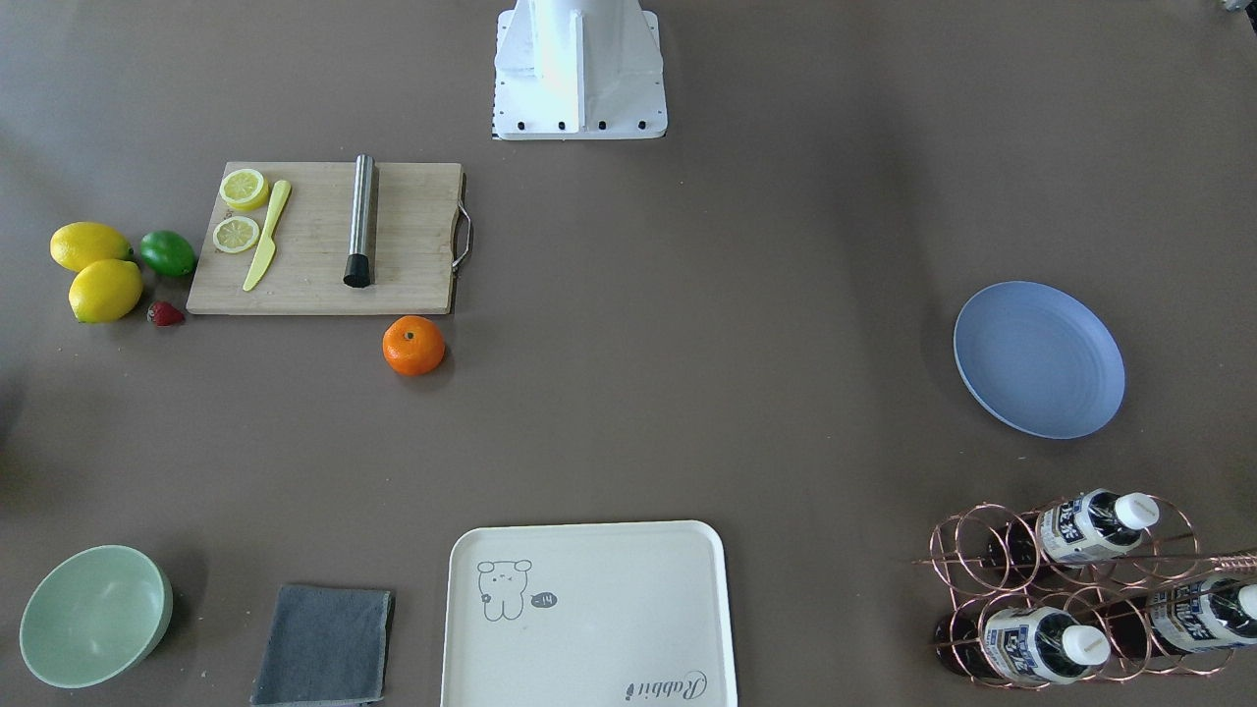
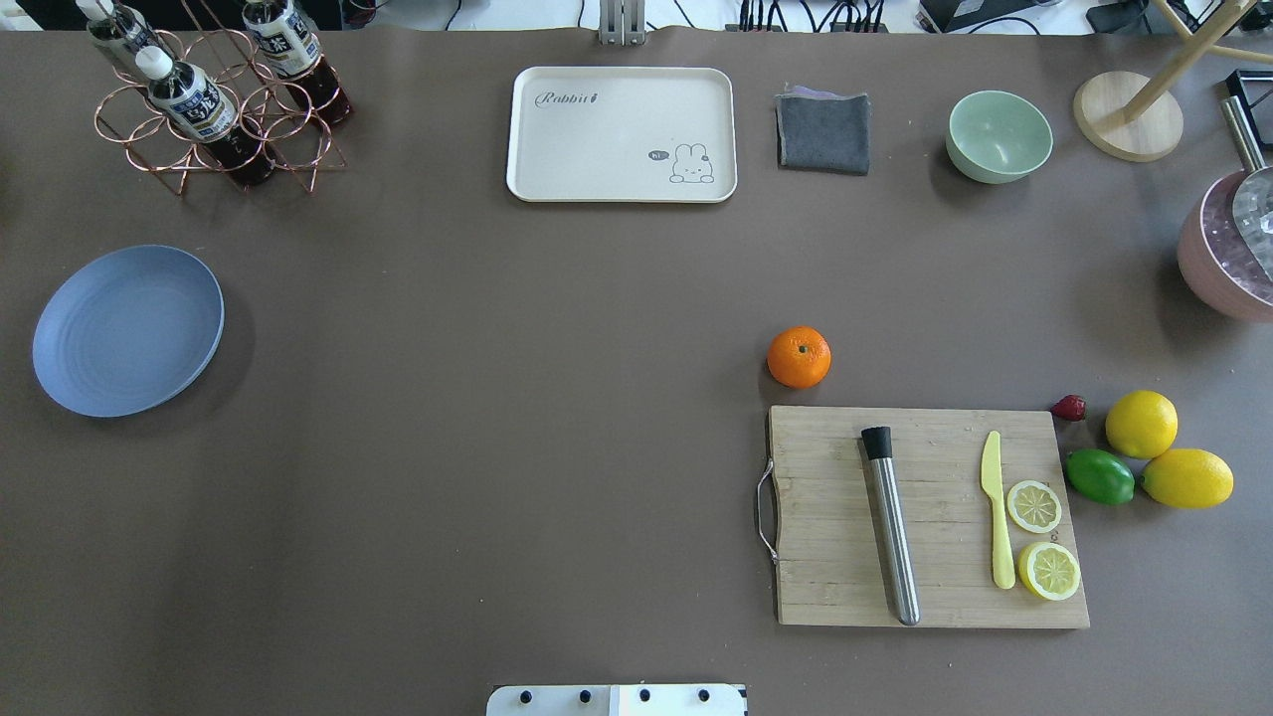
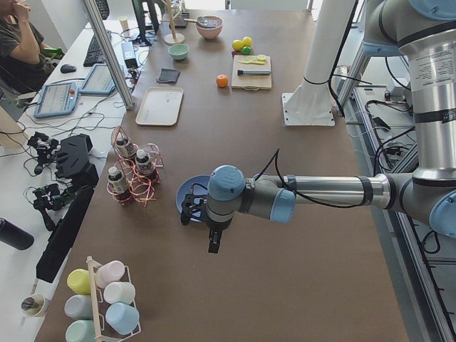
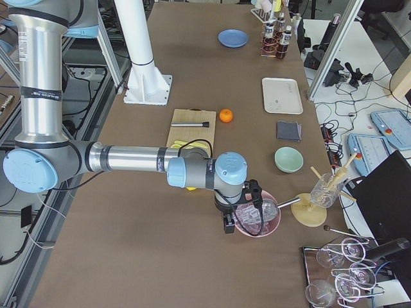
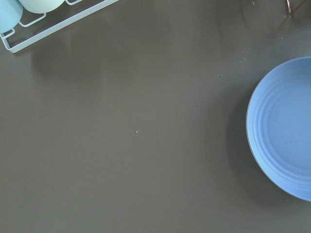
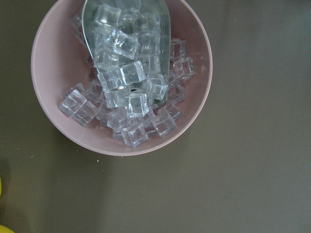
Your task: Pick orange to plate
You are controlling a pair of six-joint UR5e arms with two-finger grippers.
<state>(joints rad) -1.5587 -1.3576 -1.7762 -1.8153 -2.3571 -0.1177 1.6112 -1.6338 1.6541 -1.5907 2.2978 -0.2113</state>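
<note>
Fruit, board and tableware scattered over the brown worktop (image 2: 557,418)

A wooden cutting board (image 2: 930,517) carries a steel muddler (image 2: 892,527), yellow knife (image 2: 997,507) and two lemon slices (image 2: 1034,505); beside it lie two lemons (image 2: 1142,424), a lime (image 2: 1100,476) and a strawberry (image 2: 1069,408).

The pink bowl (image 2: 1228,261) is cut by the overhead frame's edge; each end effector's opening cannot be judged.

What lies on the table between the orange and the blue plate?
Nothing: in the overhead view, only bare brown table runs from the orange to the plate.
</note>
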